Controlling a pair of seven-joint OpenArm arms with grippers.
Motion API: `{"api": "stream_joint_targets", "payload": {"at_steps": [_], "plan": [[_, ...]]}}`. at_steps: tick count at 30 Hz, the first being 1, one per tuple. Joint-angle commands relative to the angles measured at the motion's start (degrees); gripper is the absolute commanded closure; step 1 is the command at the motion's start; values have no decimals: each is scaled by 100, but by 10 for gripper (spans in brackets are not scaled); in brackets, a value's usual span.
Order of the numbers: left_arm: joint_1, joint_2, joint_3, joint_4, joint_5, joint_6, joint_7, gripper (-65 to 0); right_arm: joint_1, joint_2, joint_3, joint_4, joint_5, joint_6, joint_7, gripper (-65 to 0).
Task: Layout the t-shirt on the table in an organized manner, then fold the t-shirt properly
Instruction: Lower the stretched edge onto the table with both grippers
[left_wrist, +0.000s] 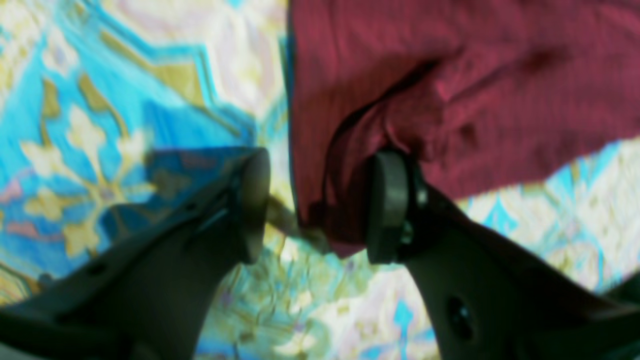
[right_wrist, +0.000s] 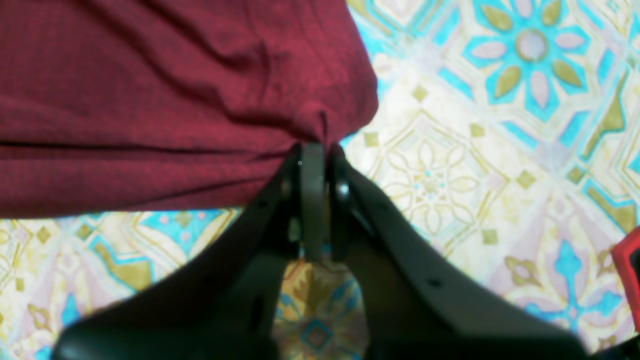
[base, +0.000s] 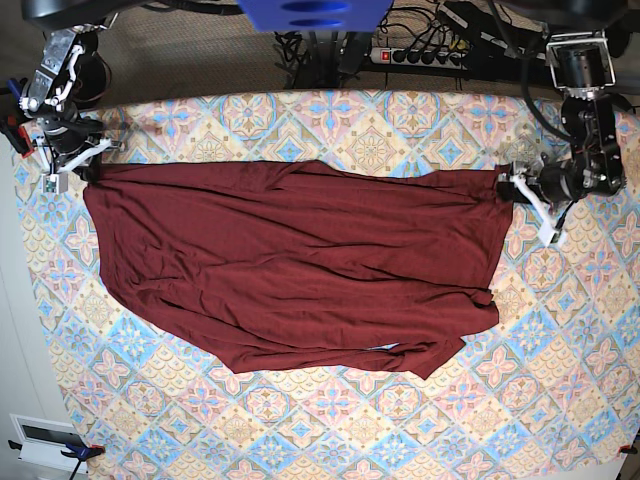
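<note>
The dark maroon t-shirt (base: 290, 260) lies spread wide across the patterned table (base: 400, 420), wrinkled, with its lower edge bunched near the front. At the shirt's right corner in the base view, my left gripper (base: 512, 186) is open. In the left wrist view its jaws (left_wrist: 320, 205) stand wide apart, with a fold of the t-shirt (left_wrist: 450, 90) lying between them against the right-hand pad (left_wrist: 387, 207). My right gripper (base: 80, 168) is at the shirt's far-left corner. In the right wrist view it (right_wrist: 315, 165) is shut on a pinch of the t-shirt (right_wrist: 175, 100).
A power strip (base: 420, 55) and cables lie behind the table's back edge. A white box (base: 45, 440) sits off the front-left corner. A red object (right_wrist: 629, 280) shows at the right edge of the right wrist view.
</note>
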Motion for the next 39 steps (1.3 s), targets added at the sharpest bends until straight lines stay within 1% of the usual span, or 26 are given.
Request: {"api": "stream_joint_targets", "payload": {"at_steps": [1,4,6,9,12,15,16,18,21,23,26,30,32,34,36,37,39], "plan": [[-4,-221,-45,78,-155,-6,-5,-313,20,114,40,106,33,-10,118,0],[40,-291,-54,78,-463,-6,-5,-321,20,114,40,106,33,-10,118,0],[40,-273,-54,78,-586,-6,-5,-321,20,105,23,106,33,-10,118,0],[49,-168,-54,78,-832,-6,4,-321,20,105,-171,106,33,-10,118,0],[49,-142,-45,69,-894,-6,4,-321,20,105,-223,106,33,-10,118,0],[40,43,-45,43,-744,3,-5,-321,20,105,-223,106,33,-10,118,0],[40,61,-18,43,-639,3,-5,-321,20,105,-223,106,24,-10,118,0],[23,245,-1,43,-419,3,-5,-321,20,105,-223,106,24,-10,118,0],[14,377,-1,43,-102,3,-5,-321,20,105,-223,106,24,-10,118,0],[14,544,-1,34,135,3,4,-321,20,105,-223,106,24,-10,118,0],[14,588,-1,34,487,3,4,-321,20,105,-223,106,24,-10,118,0],[14,676,-1,-273,548,-6,13,-312,20,105,-223,106,24,-10,118,0],[14,694,-1,-344,539,-15,22,-264,20,105,-223,106,24,-10,118,0],[49,702,-1,-344,487,-15,22,-164,20,105,-223,106,24,-10,118,0],[49,702,-36,-353,276,-15,4,-42,20,105,-223,106,24,-10,118,0],[49,667,-36,-353,161,-15,13,0,20,105,-223,106,24,-10,118,0],[31,623,-36,-335,-23,-15,13,0,20,105,-223,106,24,-10,118,0]]}}
